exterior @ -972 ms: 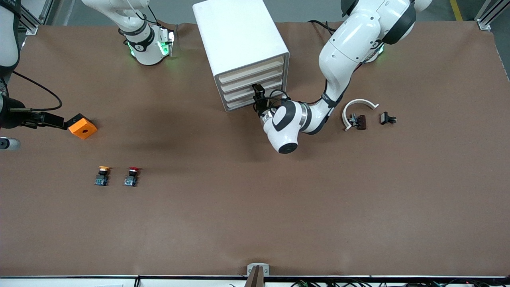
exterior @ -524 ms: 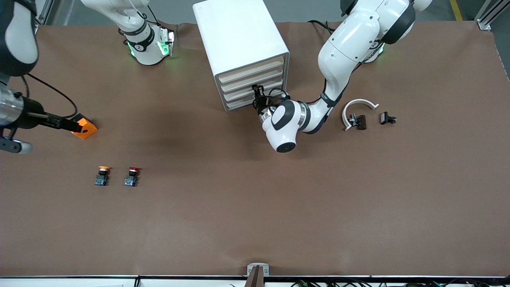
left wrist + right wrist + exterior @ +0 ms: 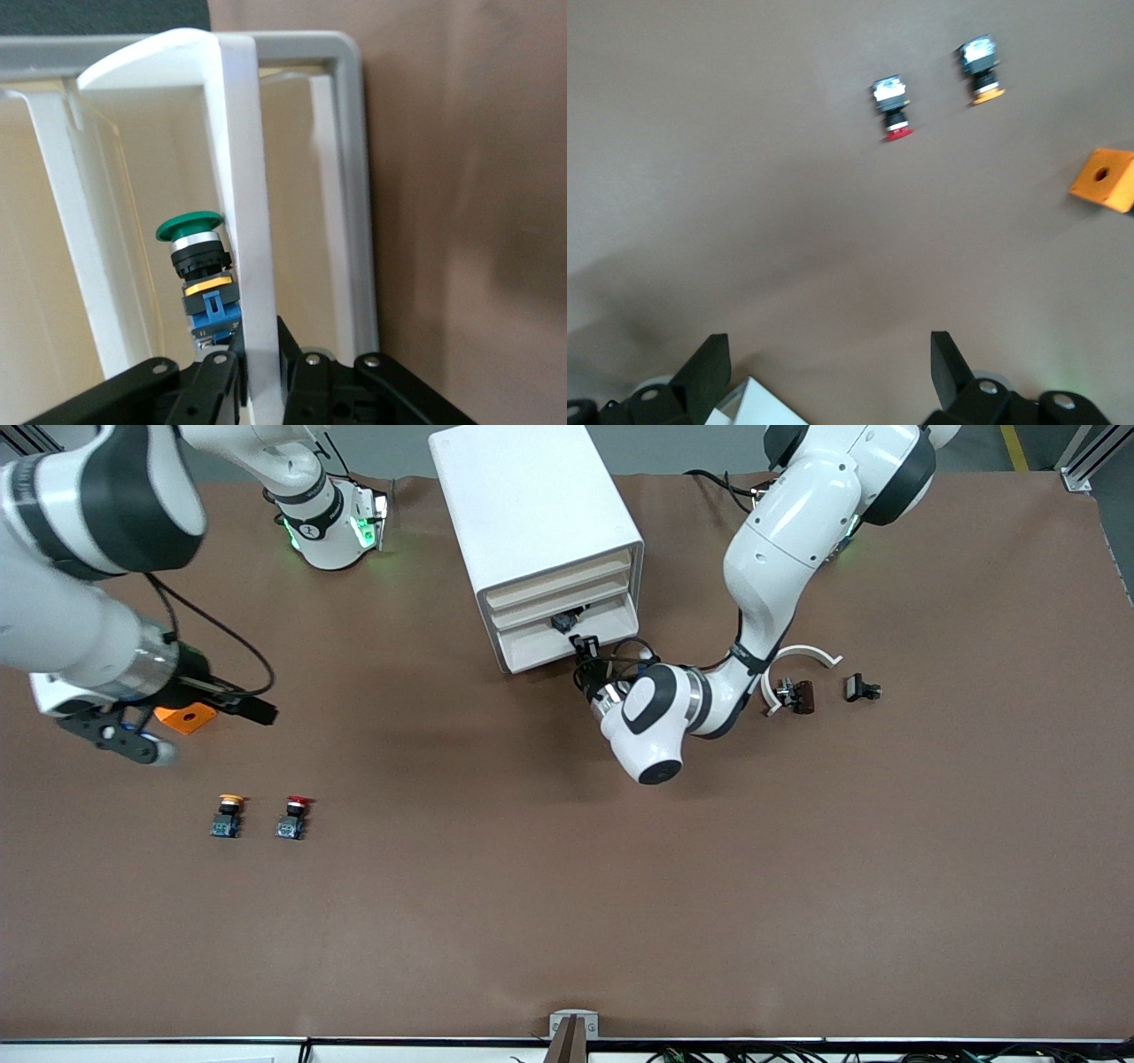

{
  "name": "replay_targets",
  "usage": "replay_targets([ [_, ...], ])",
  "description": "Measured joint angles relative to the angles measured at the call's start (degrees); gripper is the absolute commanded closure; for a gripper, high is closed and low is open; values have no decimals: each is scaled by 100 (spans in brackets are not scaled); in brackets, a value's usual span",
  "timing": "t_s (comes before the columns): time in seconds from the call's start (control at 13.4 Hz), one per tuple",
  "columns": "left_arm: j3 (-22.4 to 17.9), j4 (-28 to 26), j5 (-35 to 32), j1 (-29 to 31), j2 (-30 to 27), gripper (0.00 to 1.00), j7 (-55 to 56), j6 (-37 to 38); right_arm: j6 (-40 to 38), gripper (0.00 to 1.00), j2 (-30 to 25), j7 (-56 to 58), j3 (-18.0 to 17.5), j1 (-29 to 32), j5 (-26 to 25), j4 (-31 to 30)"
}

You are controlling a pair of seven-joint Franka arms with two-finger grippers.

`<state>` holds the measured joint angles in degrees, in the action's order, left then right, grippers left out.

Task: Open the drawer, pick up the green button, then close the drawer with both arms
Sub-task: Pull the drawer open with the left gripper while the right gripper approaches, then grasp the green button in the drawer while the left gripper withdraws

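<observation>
The white drawer cabinet [image 3: 532, 505] stands at the table's middle, near the robots' bases. One of its lower drawers [image 3: 540, 646] is pulled partly out. My left gripper [image 3: 583, 643] is shut on the drawer's front wall [image 3: 239, 177], one finger [image 3: 221, 372] on each side. The green-capped button [image 3: 197, 266] lies on its side inside the drawer, just inside that wall; it shows in the front view as a small dark shape [image 3: 563, 620]. My right gripper [image 3: 255, 709] is open and empty over the table beside an orange block [image 3: 188, 716], its fingers [image 3: 713, 363] wide apart.
A yellow-capped button [image 3: 229, 815] and a red-capped button [image 3: 293, 816] stand nearer to the front camera than the orange block. A white curved piece [image 3: 797, 657] and two small black parts [image 3: 796, 693] [image 3: 861, 687] lie toward the left arm's end.
The left gripper has pulled the drawer out toward the front camera, uncovering the green button. The right arm has swung in from the table's end, past the orange block.
</observation>
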<state>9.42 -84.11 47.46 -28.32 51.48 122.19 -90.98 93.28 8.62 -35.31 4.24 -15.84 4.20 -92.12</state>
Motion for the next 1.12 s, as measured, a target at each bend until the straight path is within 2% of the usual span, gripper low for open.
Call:
replay_targets([
  [0.3,-54,163,-30,482,3,100,-513,23,435,0,248,-997,-3,-748,3,-56],
  [0.45,-39,176,-17,541,10,83,-561,19,696,0,368,-1522,-3,-1101,8,-58],
  [0.52,-35,177,18,572,21,50,-562,19,844,0,446,-1808,-3,-1306,10,-62],
  [0.6,-39,192,106,630,32,40,-668,-39,1006,0,539,-2101,-5,-1525,11,-66],
  [0.75,-43,309,167,819,42,0,-889,-130,1310,0,769,-2551,-8,-1948,11,-69],
  [1.12,-43,810,101,1219,4,0,-903,-102,1866,0,1182,-3336,-3,-2599,12,-57],
])
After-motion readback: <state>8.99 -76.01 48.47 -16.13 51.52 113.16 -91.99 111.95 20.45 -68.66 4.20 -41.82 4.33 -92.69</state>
